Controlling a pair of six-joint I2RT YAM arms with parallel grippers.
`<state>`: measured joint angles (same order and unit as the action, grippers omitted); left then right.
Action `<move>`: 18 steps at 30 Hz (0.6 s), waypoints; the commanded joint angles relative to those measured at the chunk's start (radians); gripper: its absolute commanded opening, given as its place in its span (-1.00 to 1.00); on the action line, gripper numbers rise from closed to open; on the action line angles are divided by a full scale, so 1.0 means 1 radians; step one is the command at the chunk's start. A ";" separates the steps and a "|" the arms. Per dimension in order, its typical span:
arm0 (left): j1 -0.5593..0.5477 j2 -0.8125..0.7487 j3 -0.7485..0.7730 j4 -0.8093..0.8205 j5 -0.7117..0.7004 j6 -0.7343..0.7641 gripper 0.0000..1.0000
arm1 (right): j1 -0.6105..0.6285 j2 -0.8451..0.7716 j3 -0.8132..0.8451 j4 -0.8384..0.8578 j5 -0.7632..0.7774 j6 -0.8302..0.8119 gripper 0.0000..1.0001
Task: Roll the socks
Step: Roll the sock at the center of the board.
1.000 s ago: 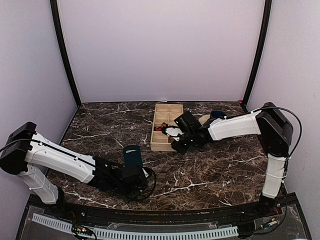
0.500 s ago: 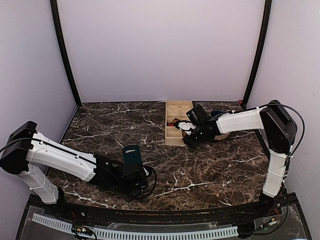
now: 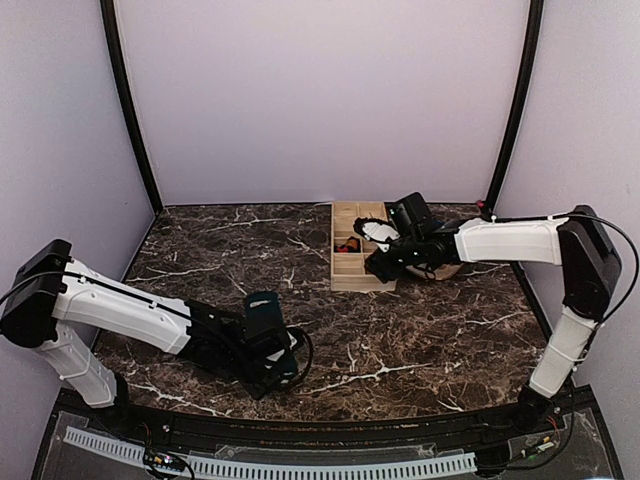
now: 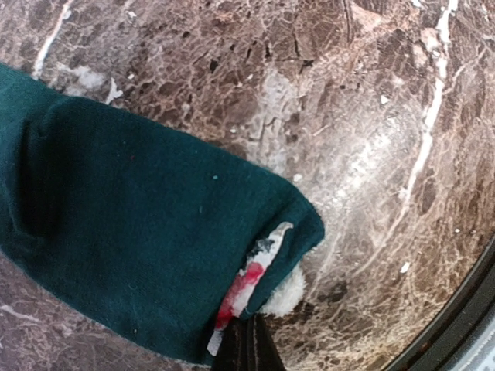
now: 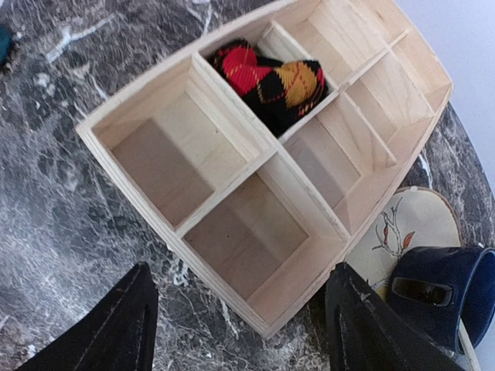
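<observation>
The plain teal sock (image 4: 131, 224) lies flat on the marble near the front edge, also seen from above as the teal sock (image 3: 263, 304). My left gripper (image 4: 246, 346) is shut on its near hem, where a white and red lining shows. The black argyle sock (image 5: 271, 77) sits bunched in one compartment of a wooden tray (image 5: 166, 232); from above that argyle sock (image 3: 348, 245) is in the middle of the table's back half. My right gripper (image 5: 244, 332) hangs open over the tray's near corner, one finger on each side, holding nothing. In the top view the right gripper (image 3: 380, 266) is beside the tray (image 3: 352, 284).
A dark blue mug (image 5: 445, 297) stands on a patterned plate (image 5: 410, 220) just right of the tray. The plate (image 3: 447, 271) lies under my right forearm in the top view. The table's black front rim passes close in front of the teal sock.
The right arm slid the wooden tray to the right, then opened its jaws and drew back from it. The left gripper closed fully on the teal sock's hem.
</observation>
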<state>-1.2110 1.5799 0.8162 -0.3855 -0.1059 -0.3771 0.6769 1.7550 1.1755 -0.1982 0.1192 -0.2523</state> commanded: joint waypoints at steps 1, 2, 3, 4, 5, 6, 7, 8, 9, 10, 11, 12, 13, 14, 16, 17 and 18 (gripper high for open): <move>0.032 -0.029 -0.007 -0.029 0.148 0.002 -1.00 | 0.018 -0.071 -0.054 0.078 -0.021 0.020 0.37; 0.040 -0.037 -0.005 -0.029 0.168 0.002 -1.00 | 0.024 -0.083 -0.062 0.082 -0.020 0.023 0.37; 0.048 -0.041 -0.002 -0.029 0.187 0.000 -1.00 | 0.031 -0.097 -0.069 0.089 -0.017 0.027 0.37; 0.055 -0.047 0.001 -0.029 0.207 0.000 -1.00 | 0.038 -0.109 -0.080 0.094 -0.014 0.032 0.37; 0.063 -0.051 0.005 -0.030 0.226 -0.003 -1.00 | 0.045 -0.124 -0.091 0.100 -0.011 0.037 0.37; 0.072 -0.055 0.010 -0.031 0.247 -0.004 -1.00 | 0.055 -0.138 -0.102 0.105 -0.010 0.042 0.37; 0.079 -0.056 0.018 -0.032 0.269 -0.005 -1.00 | 0.067 -0.152 -0.119 0.112 -0.008 0.052 0.37; 0.086 -0.058 0.024 -0.032 0.293 -0.007 -1.00 | 0.078 -0.153 -0.134 0.119 -0.006 0.058 0.37; 0.098 -0.058 0.029 -0.033 0.326 -0.013 -1.00 | 0.090 -0.184 -0.151 0.127 -0.004 0.066 0.37; 0.109 -0.056 0.034 -0.035 0.350 -0.017 -1.00 | 0.103 -0.202 -0.167 0.135 -0.003 0.073 0.37; 0.119 -0.055 0.039 -0.039 0.376 -0.021 -1.00 | 0.117 -0.217 -0.183 0.144 0.000 0.080 0.37; 0.130 -0.053 0.046 -0.043 0.399 -0.024 -1.00 | 0.133 -0.231 -0.199 0.151 0.006 0.089 0.38; 0.140 -0.052 0.051 -0.050 0.415 -0.029 -1.00 | 0.149 -0.245 -0.216 0.159 0.015 0.096 0.37; 0.153 -0.052 0.055 -0.056 0.431 -0.033 -1.00 | 0.164 -0.259 -0.232 0.166 0.025 0.104 0.38; 0.179 -0.058 0.055 -0.059 0.468 -0.043 -1.00 | 0.196 -0.292 -0.266 0.175 0.037 0.121 0.38; 0.194 -0.059 0.054 -0.058 0.488 -0.048 -1.00 | 0.214 -0.308 -0.281 0.177 0.046 0.130 0.38; 0.206 -0.060 0.051 -0.057 0.508 -0.051 -1.00 | 0.231 -0.325 -0.295 0.177 0.050 0.142 0.38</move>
<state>-1.0439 1.5543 0.8528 -0.4091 0.2916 -0.4049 0.8536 1.4960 0.9325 -0.0803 0.1337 -0.1665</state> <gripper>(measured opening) 0.020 0.689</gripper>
